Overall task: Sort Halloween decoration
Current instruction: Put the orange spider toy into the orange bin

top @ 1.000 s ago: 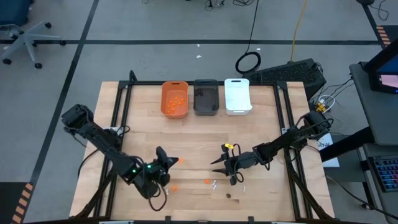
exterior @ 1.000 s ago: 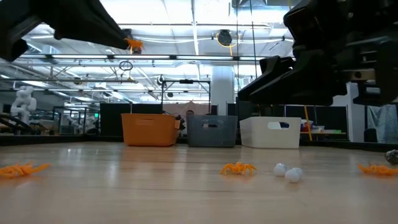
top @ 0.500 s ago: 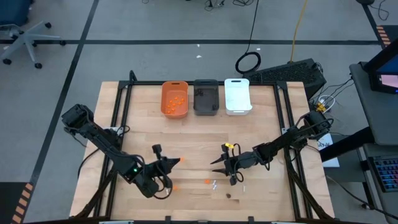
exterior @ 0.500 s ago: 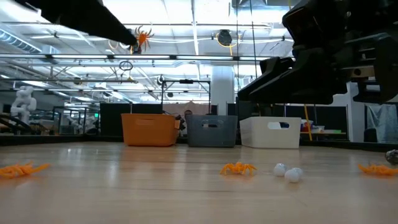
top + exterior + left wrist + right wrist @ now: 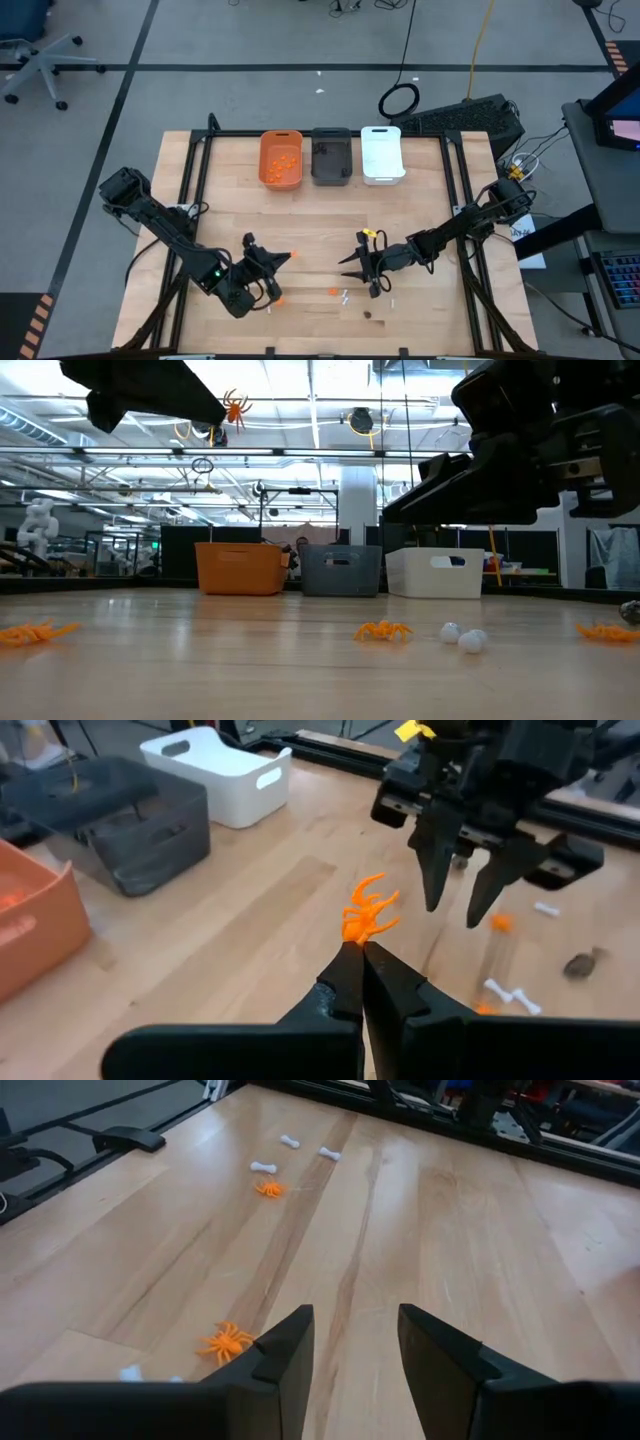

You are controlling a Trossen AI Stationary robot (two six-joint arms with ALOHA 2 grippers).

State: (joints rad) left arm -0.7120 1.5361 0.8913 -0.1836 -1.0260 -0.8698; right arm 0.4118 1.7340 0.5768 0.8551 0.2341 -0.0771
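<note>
Pale wood worktop (image 5: 420,210) fills the middle of the room, with three bins ranked along its far edge: orange bin (image 5: 281,158), dark grey bin (image 5: 332,156), white bin (image 5: 382,154). We see the left pincer (image 5: 358,952) raised off the wood near the near-left, its fingers pressed together on an orange spider (image 5: 368,914), one leg pinched so the body sticks out past the tips. We judge it is held aloft for carrying to the orange bin, which already holds orange pieces. Our right pincer (image 5: 350,1342) hangs near mid-worktop with its fingers apart and nothing between them, apparently waiting. Scattered on the near worktop lie more orange pieces (image 5: 333,292), small white bones (image 5: 264,1167) and a dark lump (image 5: 367,314), left for later trips
</note>
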